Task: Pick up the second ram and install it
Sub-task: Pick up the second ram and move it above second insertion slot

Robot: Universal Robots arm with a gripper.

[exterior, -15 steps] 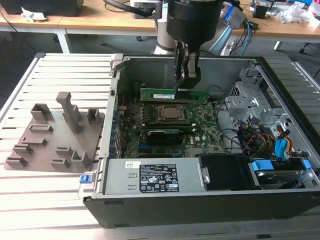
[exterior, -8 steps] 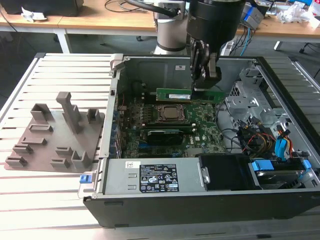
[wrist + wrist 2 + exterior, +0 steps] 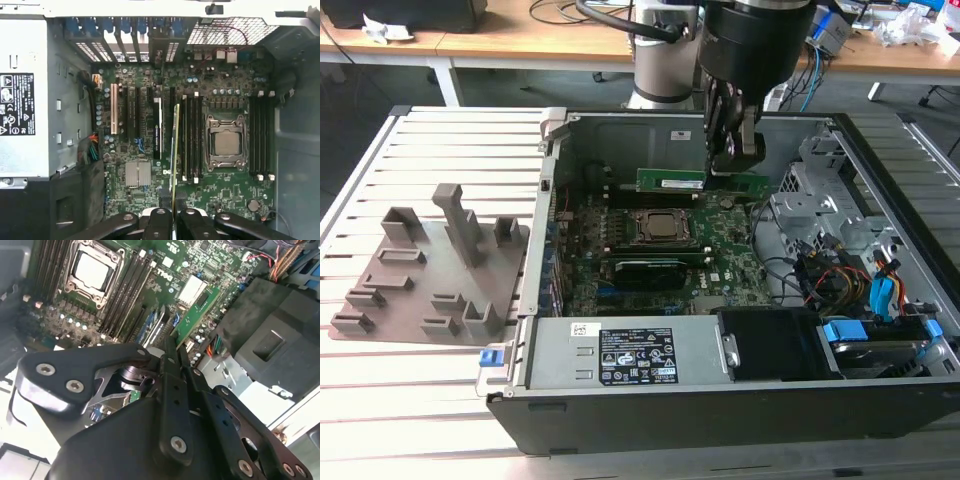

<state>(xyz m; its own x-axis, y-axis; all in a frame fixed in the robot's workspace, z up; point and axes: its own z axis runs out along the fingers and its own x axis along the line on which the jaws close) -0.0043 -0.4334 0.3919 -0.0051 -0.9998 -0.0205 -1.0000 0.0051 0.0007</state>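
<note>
We hold the second ram pinched by its flat faces in the gripper. It stands on its long edge in the upper middle of the exterior view, inside the open computer case. There it sits just above the processor socket in the frame. In the first wrist view the stick shows edge-on, running out from between the fingers and lying parallel to the bank of memory slots just beside it. We cannot tell whether its lower edge has met a slot.

To seat it well, we judge that the stick must stay upright and parallel to its slot. Pressure should be even along its length, because a tilt at either end would likely jam one corner.

Room is tight. In the exterior view the case's back wall rises near the ram towards the top of the frame. The drive cage and loose cables crowd the exterior view's right, close to the gripper. The way straight up is open. The power supply lies along the lower middle, well apart. The grey holder rests on the slatted table at the exterior view's left, outside the case.
</note>
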